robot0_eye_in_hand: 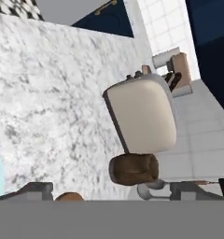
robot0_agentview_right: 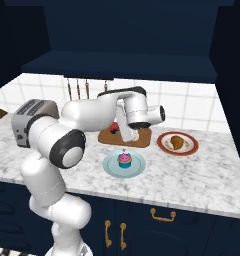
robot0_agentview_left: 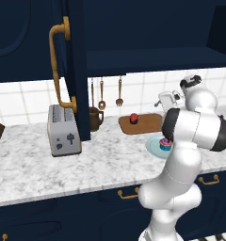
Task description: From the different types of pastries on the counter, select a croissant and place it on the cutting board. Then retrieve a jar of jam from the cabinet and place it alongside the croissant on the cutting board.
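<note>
The open cabinet (robot0_agentview_left: 70, 70) door is hanging over the counter (robot0_agentview_left: 35, 164) near the toaster (robot0_agentview_left: 63, 129), so a wide swing risks clipping it. On the cutting board (robot0_agentview_left: 150, 123), toward its left edge, the squat red jar of jam (robot0_agentview_left: 133, 117) is sitting upright, and the gripper (robot0_eye_in_hand: 111, 196) is hovering close; a nudge could topple it. Jaw spread: wide open. Far right, the golden croissant (robot0_agentview_right: 177, 142) is waiting on its red-rimmed plate (robot0_agentview_right: 164, 145), off the board.

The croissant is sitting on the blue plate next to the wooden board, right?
Not quite. The croissant sits on the red-rimmed plate next to the cutting board; the blue plate holds the cupcake. The right base view shows this.
</note>
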Robot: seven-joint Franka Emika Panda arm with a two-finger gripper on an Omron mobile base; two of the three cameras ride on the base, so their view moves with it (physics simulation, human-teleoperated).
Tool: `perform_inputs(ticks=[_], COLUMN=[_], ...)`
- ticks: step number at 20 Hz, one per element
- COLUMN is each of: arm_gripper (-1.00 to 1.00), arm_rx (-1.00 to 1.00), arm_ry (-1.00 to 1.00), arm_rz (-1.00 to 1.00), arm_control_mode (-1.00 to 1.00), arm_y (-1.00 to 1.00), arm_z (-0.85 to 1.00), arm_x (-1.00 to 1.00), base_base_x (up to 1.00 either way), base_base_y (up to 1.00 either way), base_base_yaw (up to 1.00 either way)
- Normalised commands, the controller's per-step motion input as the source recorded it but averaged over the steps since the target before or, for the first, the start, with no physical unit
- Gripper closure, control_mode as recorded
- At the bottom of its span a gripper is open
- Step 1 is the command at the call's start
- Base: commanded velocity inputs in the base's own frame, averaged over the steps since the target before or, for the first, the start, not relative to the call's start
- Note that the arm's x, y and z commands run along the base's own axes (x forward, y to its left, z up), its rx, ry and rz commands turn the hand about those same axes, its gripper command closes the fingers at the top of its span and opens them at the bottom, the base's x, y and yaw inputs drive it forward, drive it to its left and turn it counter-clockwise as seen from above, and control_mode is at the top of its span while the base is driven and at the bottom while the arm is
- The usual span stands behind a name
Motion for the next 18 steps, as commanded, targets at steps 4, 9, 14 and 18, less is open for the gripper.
perform_inputs(ticks=[4,9,14,18], arm_gripper=[-1.00,-1.00,-1.00,-1.00], arm_rx=[-0.16,-0.29,-0.51,-0.43], arm_ry=[-0.44,-0.26,-0.09,0.00], arm_rz=[0.00,0.00,0.02,0.00], arm_control_mode=[-1.00,-1.00,-1.00,-1.00], arm_y=[-0.50,-0.54,-0.35,-0.46], arm_z=[0.56,0.27,-0.06,0.00], arm_x=[-0.34,-0.17,0.00,0.00], base_base_x=[0.00,0.00,0.00,0.00], base_base_y=[0.00,0.00,0.00,0.00], base_base_yaw=[0.00,0.00,0.00,0.00])
